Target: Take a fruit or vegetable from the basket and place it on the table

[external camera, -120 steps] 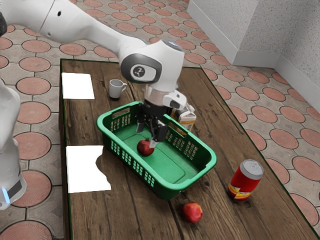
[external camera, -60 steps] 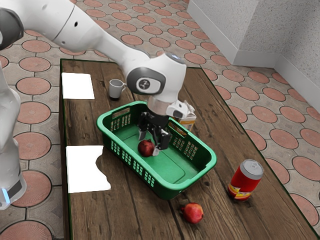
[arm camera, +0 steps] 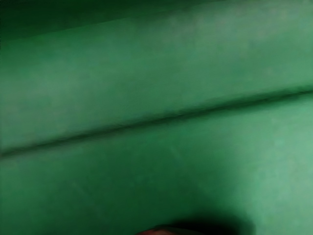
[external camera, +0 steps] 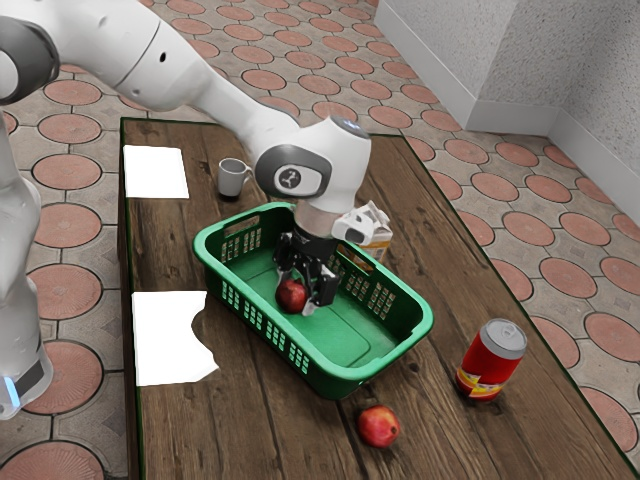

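Red fruit (external camera: 289, 297): inside green basket (external camera: 345, 374), between my fingers.
My gripper (external camera: 296, 297): released, fingers apart.
Outer fruit (external camera: 379, 426): on table (external camera: 250, 420), beside basket.

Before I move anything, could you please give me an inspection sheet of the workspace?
Surface: dark wooden table, plank lines visible.
Job's things: green basket stands upright; one red fruit lies inside it, another red fruit on the table outside.
Clutter: grey mug, red can, carton partly hidden by the arm, two flat white patches.
Gripper: claw is down in the basket at the fruit; whether it grips is unclear.
Cables: nothing seen.
Surroundings: floor with round reddish tiles, pale speckled wall.
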